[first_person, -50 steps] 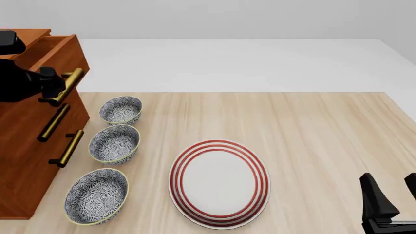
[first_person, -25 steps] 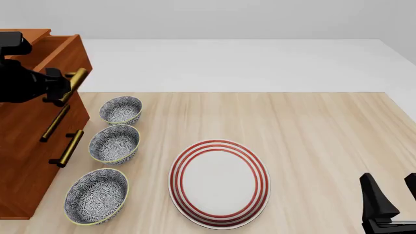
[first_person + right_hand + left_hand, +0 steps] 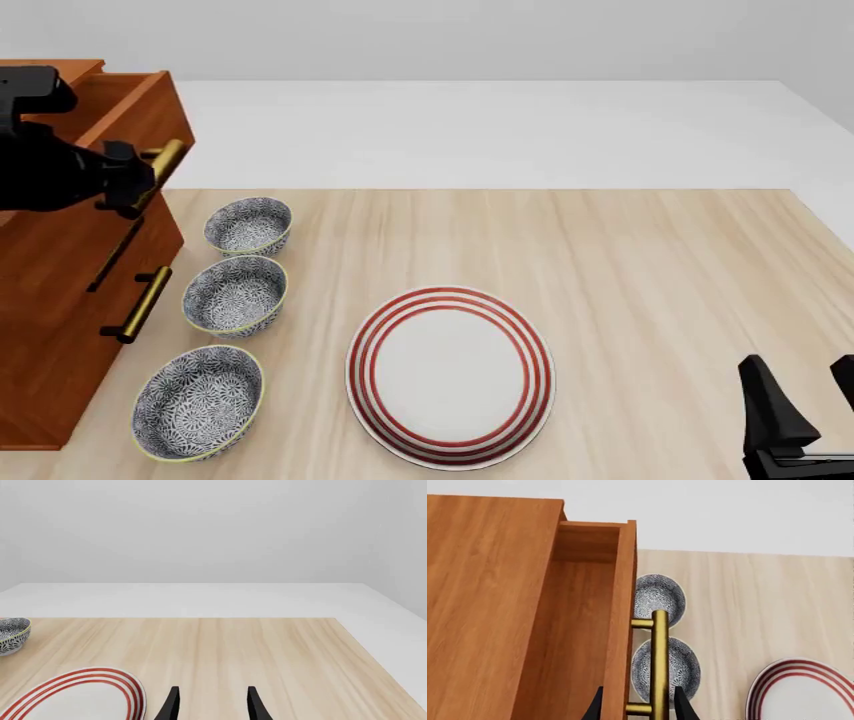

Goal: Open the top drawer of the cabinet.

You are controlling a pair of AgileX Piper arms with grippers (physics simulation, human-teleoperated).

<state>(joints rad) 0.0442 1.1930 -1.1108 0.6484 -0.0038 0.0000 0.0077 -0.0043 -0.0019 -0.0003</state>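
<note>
Left tool (image 3: pixel 139 172) still open – arm raised, right tool (image 3: pixel 801 400) idle, fingers parted

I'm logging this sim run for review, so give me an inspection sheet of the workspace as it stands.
Surface: light wood table, bare on its right half.
Job's things: cabinet at the table's left edge; top drawer pulled partly out, inside looks empty; two lower drawers shut.
Clutter: three patterned bowls in a row beside the cabinet; red-ringed plate near the middle.
Grippers: left gripper has its jaws around the top drawer's brass handle; right gripper is open, holds nothing and hangs over the table's near right part.
Cables: nothing seen.
Surroundings: plain white floor and wall.
</note>
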